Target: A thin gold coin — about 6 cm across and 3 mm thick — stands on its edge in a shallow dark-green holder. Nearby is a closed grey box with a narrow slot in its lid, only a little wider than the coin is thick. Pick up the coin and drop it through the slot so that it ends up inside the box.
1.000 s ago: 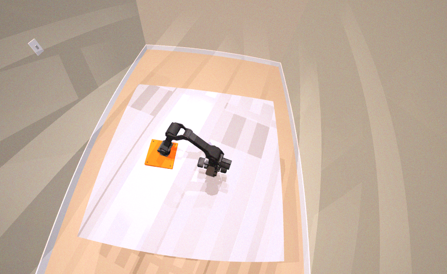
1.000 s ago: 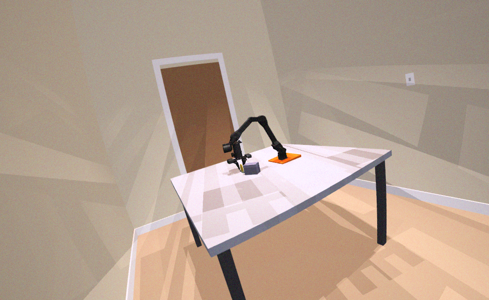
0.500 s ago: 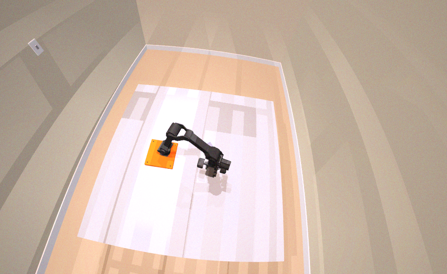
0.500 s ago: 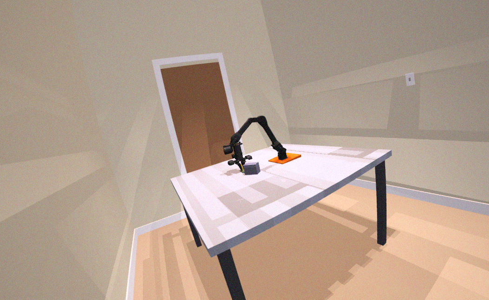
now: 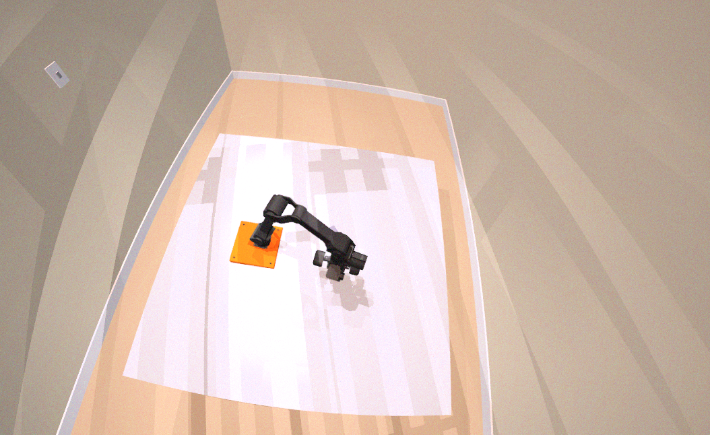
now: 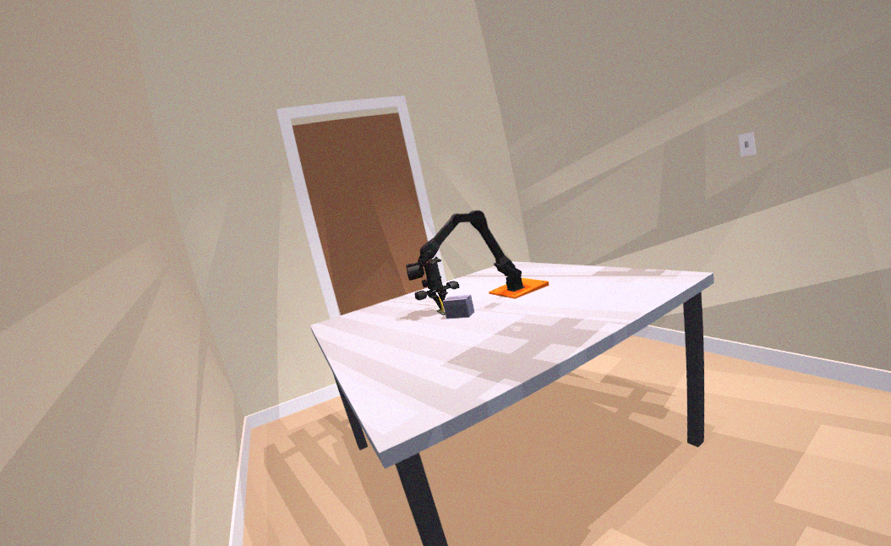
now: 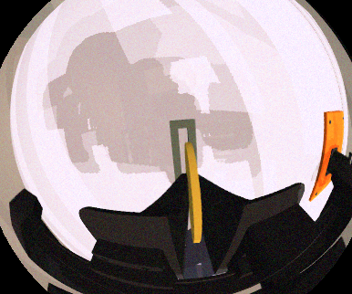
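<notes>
With our pincer (image 7: 193, 219) clamped on the gold coin (image 7: 191, 191), which stands on edge in its dark-green holder (image 7: 181, 147) just beside the grey box (image 6: 459, 307) on the worktop (image 6: 537, 332), we judge the grasp made and a straight lift due next.

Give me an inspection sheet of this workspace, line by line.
Surface: white table, patched with shadows.
Job's things: gold coin on edge, above the green holder; grey box beside the arm.
Clutter: nothing seen.
Grippers: gripper with jaws shut on the coin.
Cables: nothing seen.
Surroundings: orange base plate, brown door, wall switch, wood floor.
</notes>
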You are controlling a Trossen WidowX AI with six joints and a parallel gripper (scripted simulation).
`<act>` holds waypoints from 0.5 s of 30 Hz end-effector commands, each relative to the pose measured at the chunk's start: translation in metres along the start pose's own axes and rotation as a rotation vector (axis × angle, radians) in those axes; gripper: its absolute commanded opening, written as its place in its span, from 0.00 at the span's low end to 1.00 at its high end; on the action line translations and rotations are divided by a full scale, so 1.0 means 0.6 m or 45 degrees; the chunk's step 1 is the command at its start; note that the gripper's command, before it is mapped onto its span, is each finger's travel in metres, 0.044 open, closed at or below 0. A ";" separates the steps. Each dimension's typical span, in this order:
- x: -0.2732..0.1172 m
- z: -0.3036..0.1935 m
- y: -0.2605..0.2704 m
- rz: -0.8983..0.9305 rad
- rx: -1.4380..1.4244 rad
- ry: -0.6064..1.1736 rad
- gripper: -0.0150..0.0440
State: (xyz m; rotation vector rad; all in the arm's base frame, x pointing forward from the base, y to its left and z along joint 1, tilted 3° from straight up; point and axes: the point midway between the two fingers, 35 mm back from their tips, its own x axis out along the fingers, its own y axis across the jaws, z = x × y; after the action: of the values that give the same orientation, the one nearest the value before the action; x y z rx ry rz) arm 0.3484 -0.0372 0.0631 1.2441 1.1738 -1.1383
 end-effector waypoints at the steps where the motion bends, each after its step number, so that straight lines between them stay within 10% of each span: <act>1: -0.021 0.002 0.006 0.013 0.004 -0.007 0.25; 15: -0.081 0.002 0.007 0.013 0.003 -0.007 0.25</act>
State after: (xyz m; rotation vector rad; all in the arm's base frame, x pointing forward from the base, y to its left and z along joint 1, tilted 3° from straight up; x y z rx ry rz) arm 0.3490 -0.0381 0.1001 1.2465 1.1710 -1.1390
